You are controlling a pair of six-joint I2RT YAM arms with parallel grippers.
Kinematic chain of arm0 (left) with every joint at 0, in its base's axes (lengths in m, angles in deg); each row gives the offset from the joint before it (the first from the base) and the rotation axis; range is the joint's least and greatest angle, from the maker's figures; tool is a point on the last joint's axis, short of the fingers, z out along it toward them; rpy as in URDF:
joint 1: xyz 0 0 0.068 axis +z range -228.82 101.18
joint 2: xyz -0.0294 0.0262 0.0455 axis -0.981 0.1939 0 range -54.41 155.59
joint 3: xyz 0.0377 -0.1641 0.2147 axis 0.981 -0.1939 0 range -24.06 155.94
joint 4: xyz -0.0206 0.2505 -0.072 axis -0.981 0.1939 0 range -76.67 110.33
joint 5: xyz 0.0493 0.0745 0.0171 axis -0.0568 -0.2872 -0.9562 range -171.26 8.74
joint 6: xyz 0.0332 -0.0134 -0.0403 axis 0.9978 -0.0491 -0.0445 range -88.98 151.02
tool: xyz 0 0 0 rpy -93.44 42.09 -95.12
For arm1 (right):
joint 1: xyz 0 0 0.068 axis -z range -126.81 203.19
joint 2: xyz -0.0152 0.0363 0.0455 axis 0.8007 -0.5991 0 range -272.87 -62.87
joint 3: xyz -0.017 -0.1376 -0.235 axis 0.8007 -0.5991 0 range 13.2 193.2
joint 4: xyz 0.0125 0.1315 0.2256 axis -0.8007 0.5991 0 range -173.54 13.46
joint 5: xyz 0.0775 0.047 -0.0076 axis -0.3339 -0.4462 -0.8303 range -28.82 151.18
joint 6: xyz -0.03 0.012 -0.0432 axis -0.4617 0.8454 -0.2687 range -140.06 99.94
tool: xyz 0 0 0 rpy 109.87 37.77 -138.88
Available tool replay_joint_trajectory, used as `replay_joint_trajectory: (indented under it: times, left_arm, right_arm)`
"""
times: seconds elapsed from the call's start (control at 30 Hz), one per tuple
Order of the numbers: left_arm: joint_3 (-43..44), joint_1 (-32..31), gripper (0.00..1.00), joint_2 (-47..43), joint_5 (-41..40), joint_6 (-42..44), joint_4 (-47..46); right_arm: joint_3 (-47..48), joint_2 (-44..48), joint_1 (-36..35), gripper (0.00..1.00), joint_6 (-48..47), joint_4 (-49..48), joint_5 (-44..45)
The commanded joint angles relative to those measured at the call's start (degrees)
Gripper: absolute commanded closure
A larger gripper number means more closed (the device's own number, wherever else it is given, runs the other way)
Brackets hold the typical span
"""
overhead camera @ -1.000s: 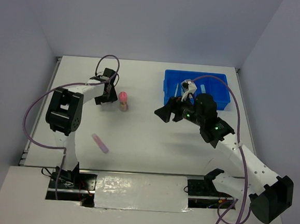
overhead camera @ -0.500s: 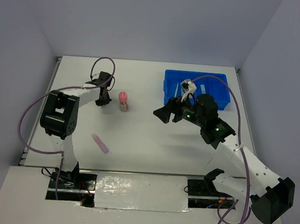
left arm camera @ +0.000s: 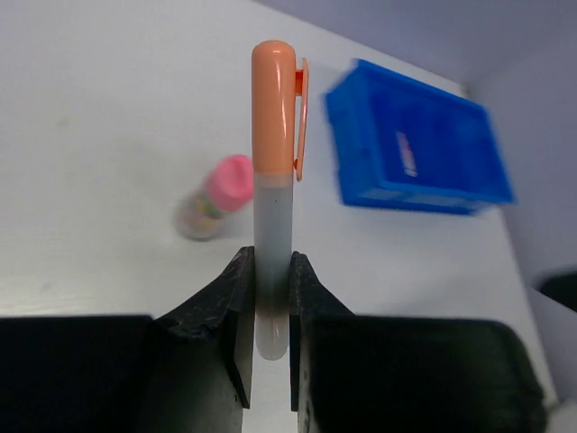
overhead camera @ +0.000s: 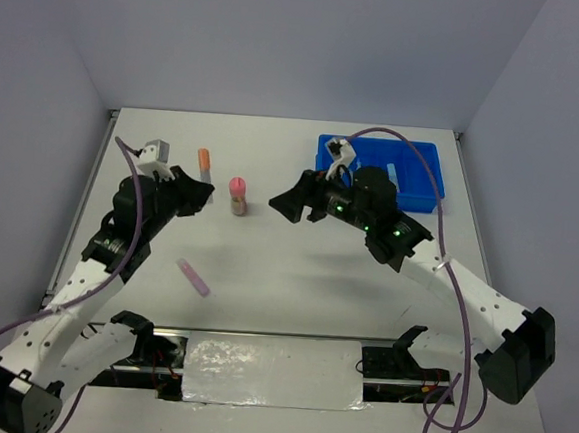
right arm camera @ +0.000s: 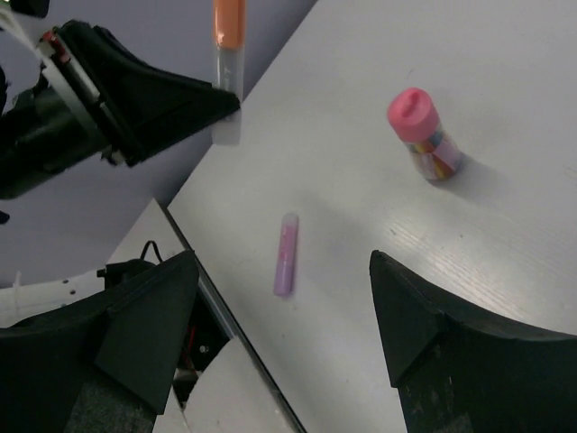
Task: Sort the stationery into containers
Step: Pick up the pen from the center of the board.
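Note:
My left gripper (overhead camera: 202,190) is shut on the pale barrel of an orange-capped highlighter (overhead camera: 204,161), held off the table with its cap pointing away (left arm camera: 272,117). The jaws (left arm camera: 270,311) pinch the barrel near its rounded end. A stubby pink-capped tube (overhead camera: 238,194) stands upright just right of it. A purple highlighter (overhead camera: 192,277) lies flat nearer the front left. My right gripper (overhead camera: 292,205) hangs open above the table's middle, nothing between its fingers (right arm camera: 284,266); the purple highlighter (right arm camera: 286,255) shows far below between them. The blue tray (overhead camera: 423,177) sits at the back right.
The right arm's body covers the tray's left part in the top view. Seen from the left wrist, the tray (left arm camera: 424,144) holds a small white item. The table's near edge, with a gap and cables (right arm camera: 194,338), lies below the right gripper.
The left gripper closed on the orange-capped highlighter and the arm drew back and up with it. The right gripper swung left, toward the table's middle.

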Motion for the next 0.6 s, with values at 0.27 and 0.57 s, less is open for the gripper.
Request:
replay_joint_trajectory:
  times: [0.27, 0.57]
  left_arm:
    - [-9.7, -4.7, 1.00, -9.7, 30.5, -3.4, -21.9]
    - [-12.2, -5.1, 0.97, -9.4, 33.0, -7.0, -27.1]
  right_arm:
    - [13.6, -12.4, -11.3, 0.16, 1.5, -7.6, 7.7]
    - [17.6, -18.7, -14.4, 0.20, 0.3, -5.0, 14.5]
